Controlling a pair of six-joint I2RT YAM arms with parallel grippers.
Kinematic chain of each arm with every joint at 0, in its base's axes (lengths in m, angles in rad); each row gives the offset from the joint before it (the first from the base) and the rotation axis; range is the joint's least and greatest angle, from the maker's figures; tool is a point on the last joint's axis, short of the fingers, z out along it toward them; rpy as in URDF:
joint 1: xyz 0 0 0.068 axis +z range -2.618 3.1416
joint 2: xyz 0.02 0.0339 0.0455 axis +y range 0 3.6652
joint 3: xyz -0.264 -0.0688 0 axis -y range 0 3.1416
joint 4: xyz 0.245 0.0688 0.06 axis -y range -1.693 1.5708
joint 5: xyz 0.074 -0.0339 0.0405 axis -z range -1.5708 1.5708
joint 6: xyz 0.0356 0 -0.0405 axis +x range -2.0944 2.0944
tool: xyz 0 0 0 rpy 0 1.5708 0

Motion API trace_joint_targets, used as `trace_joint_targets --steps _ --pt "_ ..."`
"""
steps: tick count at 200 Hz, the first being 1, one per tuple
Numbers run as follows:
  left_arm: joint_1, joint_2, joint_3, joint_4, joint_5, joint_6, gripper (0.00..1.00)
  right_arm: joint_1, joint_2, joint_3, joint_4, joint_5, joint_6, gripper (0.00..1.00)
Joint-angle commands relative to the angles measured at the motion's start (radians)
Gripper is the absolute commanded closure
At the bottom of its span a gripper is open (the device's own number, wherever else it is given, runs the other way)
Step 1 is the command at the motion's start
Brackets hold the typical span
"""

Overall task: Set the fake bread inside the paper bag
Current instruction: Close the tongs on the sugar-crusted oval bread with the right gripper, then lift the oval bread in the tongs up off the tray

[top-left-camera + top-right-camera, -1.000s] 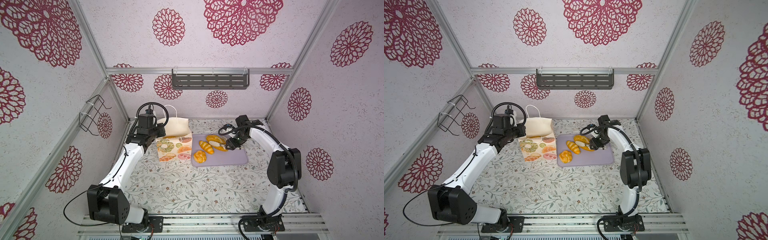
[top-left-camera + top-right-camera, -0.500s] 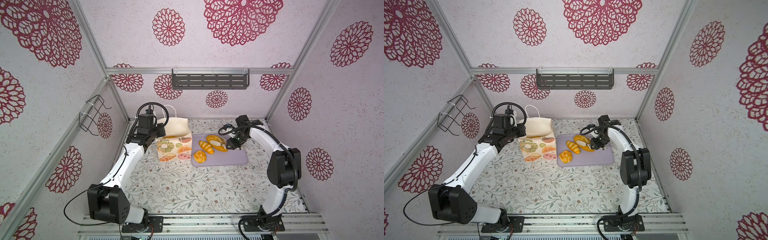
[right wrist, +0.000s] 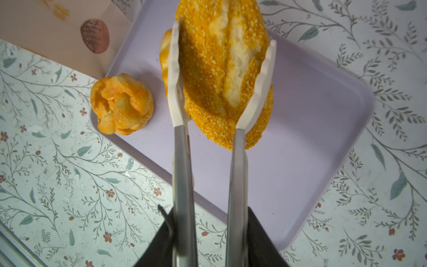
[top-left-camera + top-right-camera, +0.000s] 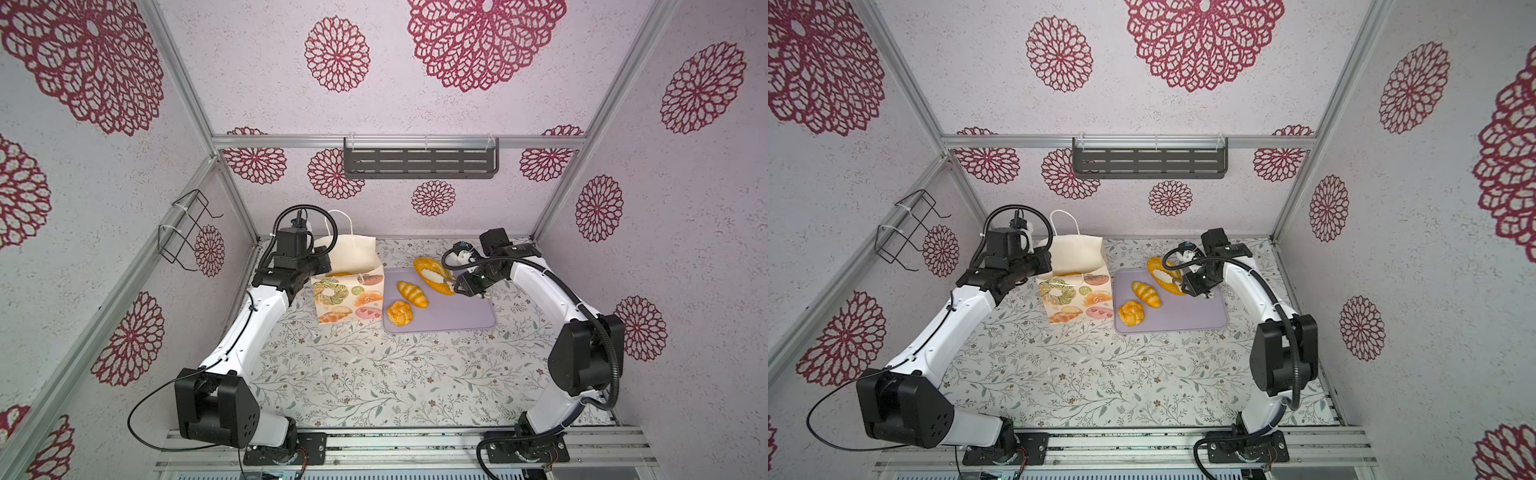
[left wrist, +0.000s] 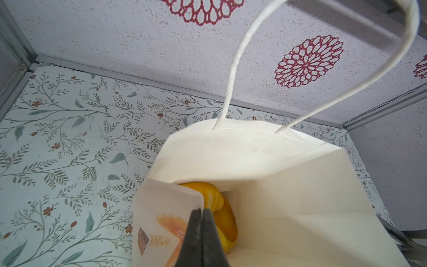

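Tray (image 4: pixel 457 320) is the biggest thing here, with the bag (image 4: pixel 353 253) standing just left of it, mouth up. The left gripper (image 5: pixel 201 216) is pinched tight on the bag's front wall, holding it open, and we can see orange bread (image 5: pixel 221 208) already down inside.

Three pieces are left out: the crumbed loaf (image 3: pixel 219 69) at the tray's back edge, then a striped bun (image 4: pixel 412 294) and a knotted bun (image 4: pixel 400 313) nearer the bag.

The right gripper (image 3: pixel 209 240) is clamped on tongs (image 3: pixel 181 161), whose tips squeeze the loaf across its width. We reckon it's light, squishy foam (the crumb coat should help grip), so mid-body across the narrow way is the spot to hold.

Versus a second ago, the tongs have closed in and the loaf sits a touch higher in both top views. The bag and left arm haven't budged.
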Motion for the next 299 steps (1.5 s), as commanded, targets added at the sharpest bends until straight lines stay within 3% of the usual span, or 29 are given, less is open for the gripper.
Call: trace_joint_targets --steps 1,154,299 --pt "-0.018 0.005 0.003 -0.012 0.021 0.009 1.0 0.0 -0.076 -0.037 0.116 -0.063 0.06 0.62" --pt "-0.018 -0.035 0.002 -0.013 0.023 0.014 1.0 0.001 -0.337 -0.331 0.5 -0.133 0.294 0.63" --pt "-0.018 -0.054 -0.033 0.04 0.061 0.039 1.0 0.004 -0.44 -0.392 0.592 -0.133 0.373 0.64"
